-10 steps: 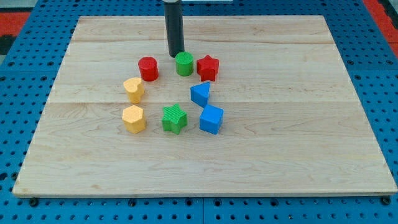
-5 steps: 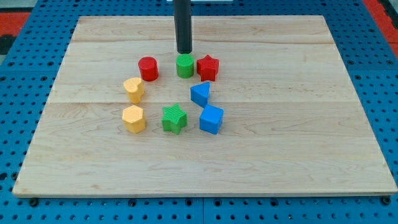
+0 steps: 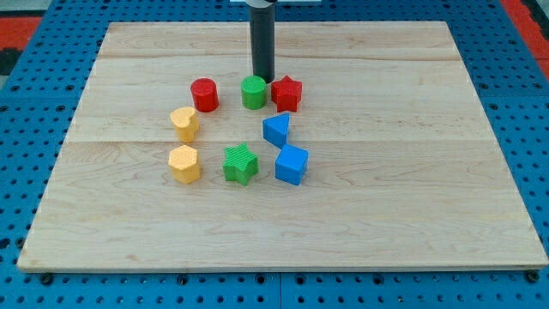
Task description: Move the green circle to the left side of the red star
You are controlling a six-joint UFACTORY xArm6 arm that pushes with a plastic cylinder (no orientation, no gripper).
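Note:
The green circle (image 3: 253,92) sits on the wooden board, just left of the red star (image 3: 286,93). My tip (image 3: 263,80) is just above them in the view, right behind the green circle's upper right edge and close to the star's upper left point. The rod rises straight up out of the view's top.
A red circle (image 3: 204,94) lies left of the green circle. A yellow heart (image 3: 184,124) and a yellow hexagon (image 3: 184,163) are lower left. A green star (image 3: 240,164), a blue triangle (image 3: 276,130) and a blue cube (image 3: 291,164) lie below. The board's edge (image 3: 283,264) runs along the bottom.
My tip has slid to the right, from the green circle's upper left to its upper right. The blocks have barely moved.

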